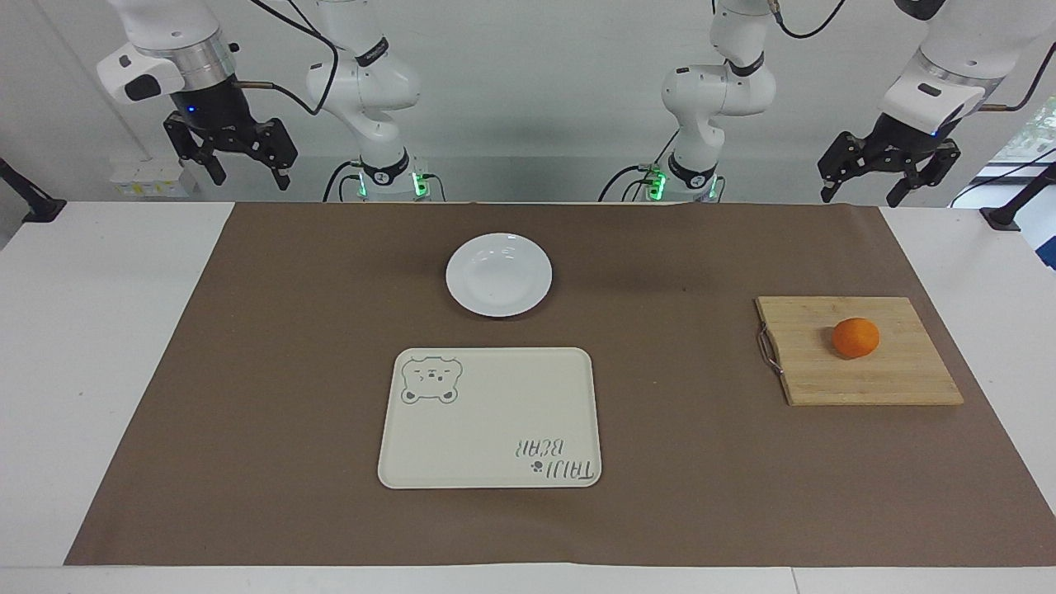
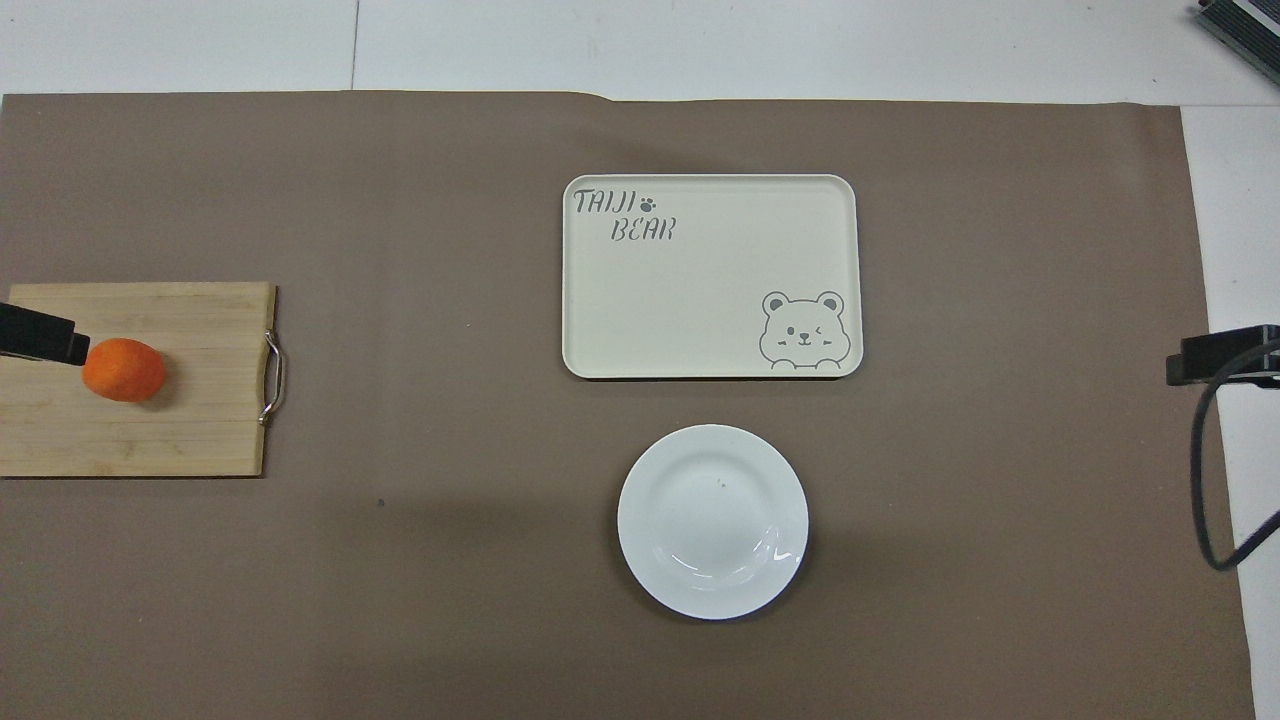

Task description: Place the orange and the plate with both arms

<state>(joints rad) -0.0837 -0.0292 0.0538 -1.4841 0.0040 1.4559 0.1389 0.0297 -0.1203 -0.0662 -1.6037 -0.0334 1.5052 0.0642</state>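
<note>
We see the orange (image 1: 855,337) resting on a wooden cutting board (image 1: 899,375) toward the left arm's end of the table. The plate (image 1: 498,274) sits on the brown mat (image 1: 247,396), nearer to the robots than the cream bear tray (image 1: 487,429). The left gripper (image 1: 864,194) and right gripper (image 1: 252,175) both wait raised, fingers spread apart, holding nothing.

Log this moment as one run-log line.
left gripper: open, raised, waiting | right gripper: open, raised, waiting | orange: on cutting board | plate: empty, beside bear tray
</note>
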